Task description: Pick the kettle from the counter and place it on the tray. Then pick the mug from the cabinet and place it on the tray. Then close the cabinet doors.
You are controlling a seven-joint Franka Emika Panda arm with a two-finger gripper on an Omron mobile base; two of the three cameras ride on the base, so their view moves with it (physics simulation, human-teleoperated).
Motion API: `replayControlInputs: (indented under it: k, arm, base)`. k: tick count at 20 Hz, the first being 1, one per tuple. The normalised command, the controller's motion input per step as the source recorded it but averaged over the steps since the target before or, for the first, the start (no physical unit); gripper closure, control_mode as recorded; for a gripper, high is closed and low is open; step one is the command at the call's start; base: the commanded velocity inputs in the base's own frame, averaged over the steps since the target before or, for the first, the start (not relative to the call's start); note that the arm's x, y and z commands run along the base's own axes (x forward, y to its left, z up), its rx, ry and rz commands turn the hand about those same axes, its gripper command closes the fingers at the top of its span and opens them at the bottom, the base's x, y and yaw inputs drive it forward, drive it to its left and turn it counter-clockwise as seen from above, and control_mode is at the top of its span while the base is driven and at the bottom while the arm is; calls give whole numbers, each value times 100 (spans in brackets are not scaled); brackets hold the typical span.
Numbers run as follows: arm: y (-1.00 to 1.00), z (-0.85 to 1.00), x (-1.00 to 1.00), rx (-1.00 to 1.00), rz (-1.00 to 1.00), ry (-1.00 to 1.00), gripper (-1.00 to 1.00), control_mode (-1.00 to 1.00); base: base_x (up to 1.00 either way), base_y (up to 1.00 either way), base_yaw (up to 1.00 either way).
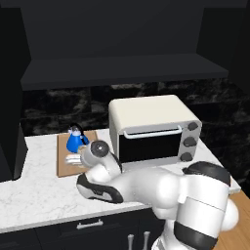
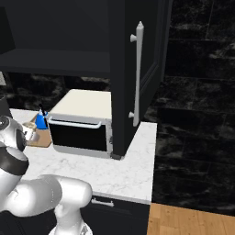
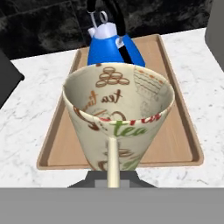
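The blue kettle (image 3: 111, 43) (image 1: 75, 140) stands at the far end of the wooden tray (image 3: 175, 131) (image 1: 62, 168) on the white counter (image 1: 34, 190). My gripper (image 3: 113, 179) (image 1: 78, 159) is shut on the handle of the beige mug (image 3: 118, 109) (image 2: 30, 133). It holds the mug over the tray's near half, just in front of the kettle. Whether the mug touches the board I cannot tell. The black cabinet (image 1: 122, 68) stands open with a bare shelf. Its right door (image 2: 131, 92) with a silver bar handle (image 2: 137, 73) swings out over the counter.
A white toaster oven (image 1: 154, 129) (image 2: 82, 124) sits right beside the tray. The open left cabinet door (image 1: 10, 107) hangs at the far left. Dark drawers (image 1: 90, 225) run under the counter, and wooden floor (image 2: 193, 220) lies to the right.
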Motion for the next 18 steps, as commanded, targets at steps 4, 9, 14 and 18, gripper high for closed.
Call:
replayControlInputs:
  k: [4,9,14,18]
  arm:
    - [13,-38,30,0,-1,9,100,-100]
    - [11,-26,24,0,-1,0,100,-100]
    - [16,-27,35,0,-1,0,100,-100]
    - [31,-21,38,-3,-2,0,100,-100]
  base:
    - [0,0,0]
    - [0,0,0]
    - [0,0,0]
    - [0,0,0]
